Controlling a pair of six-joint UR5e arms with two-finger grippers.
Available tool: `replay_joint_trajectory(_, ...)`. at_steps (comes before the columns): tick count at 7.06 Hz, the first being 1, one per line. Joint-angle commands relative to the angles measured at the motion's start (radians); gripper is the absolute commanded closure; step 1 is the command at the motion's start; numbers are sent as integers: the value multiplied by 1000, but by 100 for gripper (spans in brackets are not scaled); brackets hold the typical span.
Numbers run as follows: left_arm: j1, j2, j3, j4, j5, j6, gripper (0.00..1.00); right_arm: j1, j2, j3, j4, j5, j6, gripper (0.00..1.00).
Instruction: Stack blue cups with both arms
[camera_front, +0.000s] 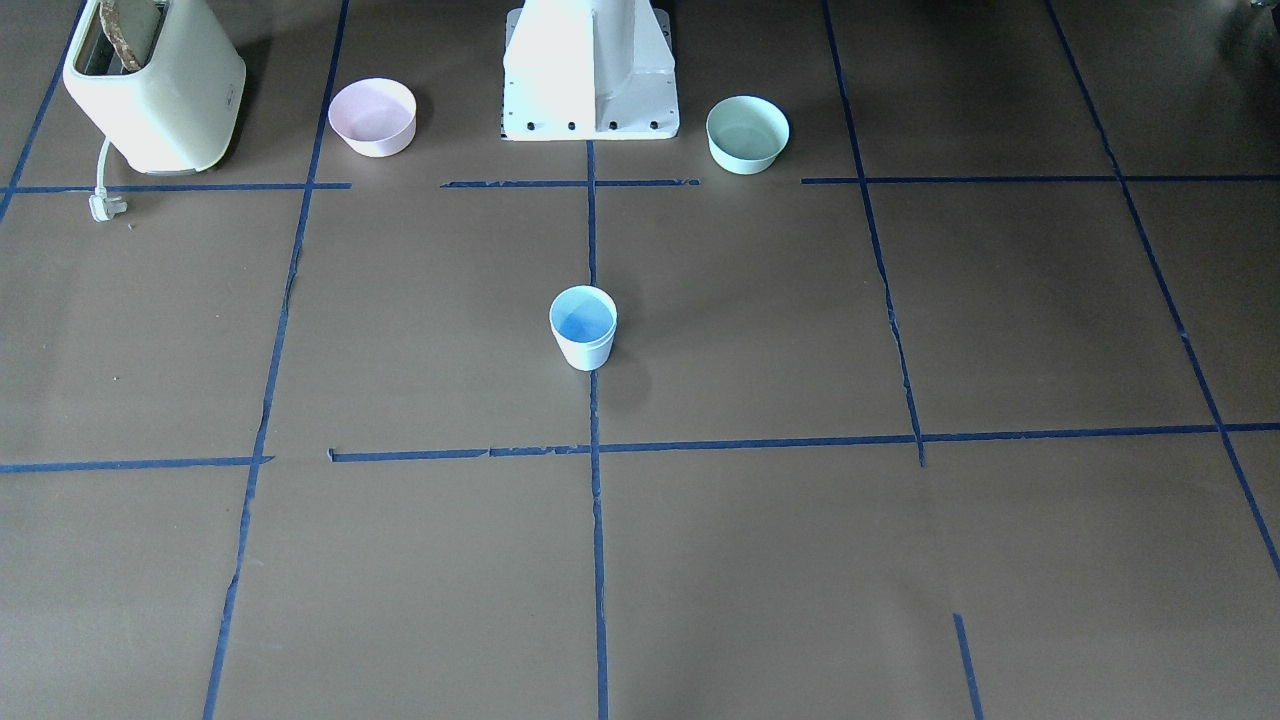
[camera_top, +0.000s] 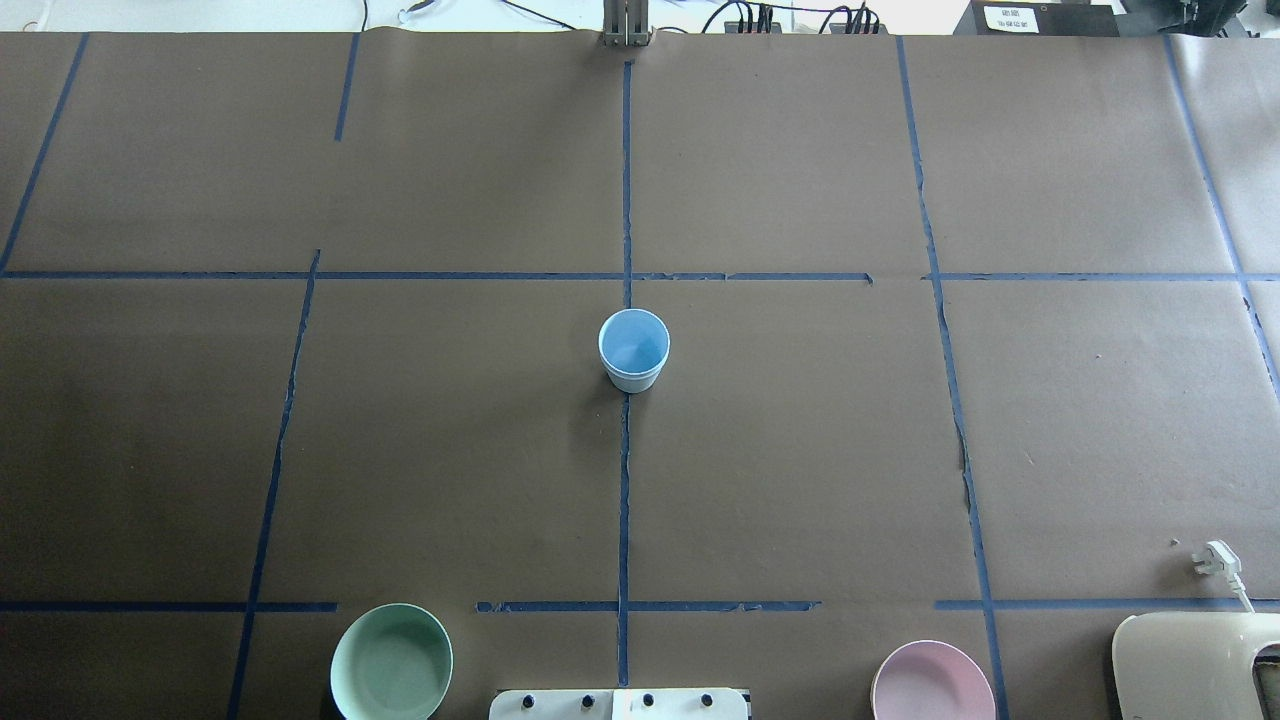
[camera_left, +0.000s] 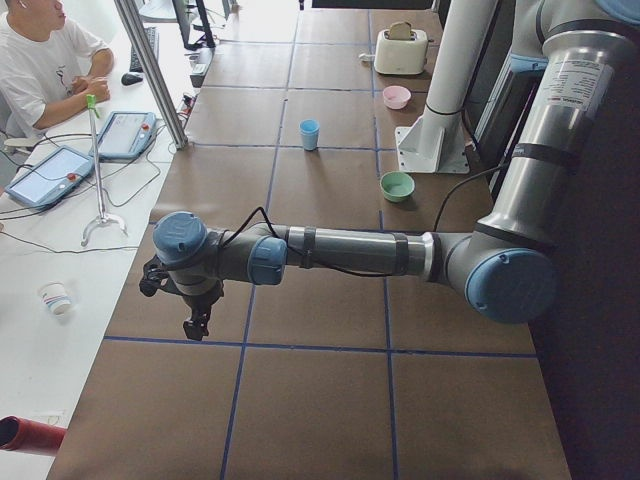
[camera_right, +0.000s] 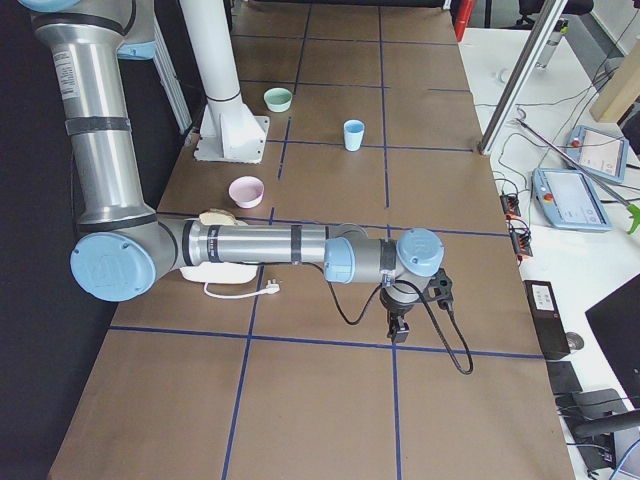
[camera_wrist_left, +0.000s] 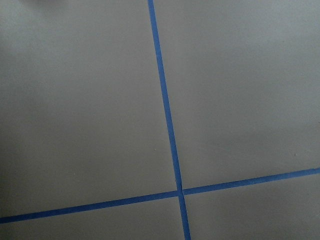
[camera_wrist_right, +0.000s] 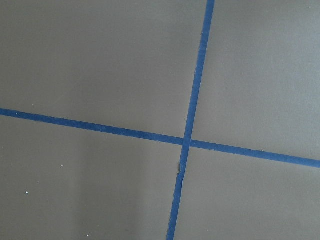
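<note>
The left pincer hangs over the table far out to the left of the pedestal; I cannot tell whether it is released or clenched. The blue cup stands upright straight before the pedestal, perhaps two already nested. The right pincer, equally unreadable, hangs far to the pedestal's right, and neither pincer is evidently nearer the cup.

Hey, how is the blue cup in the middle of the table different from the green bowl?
The blue cup is taller and narrower; the green bowl is wider and shallower. The cup is pale blue with a brighter blue inside; the bowl is mint green all over. The cup stands mid-table on the centre tape line; the bowl sits beside the white base. Both stand upright, mouths up.
</note>
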Motion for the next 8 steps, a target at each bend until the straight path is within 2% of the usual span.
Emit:
replay_joint_trajectory(1,66,-4,8,3,-1,72,0,-1,31,-8,-1,-3,-1,0)
replay_joint_trajectory(5,68,39,-17,-35,5,70,0,-5,28,-25,8,0,6,0)
replay_joint_trajectory(8,68,75,-20,-43,-5,68,0,-5,16,-41,58,1,8,0)
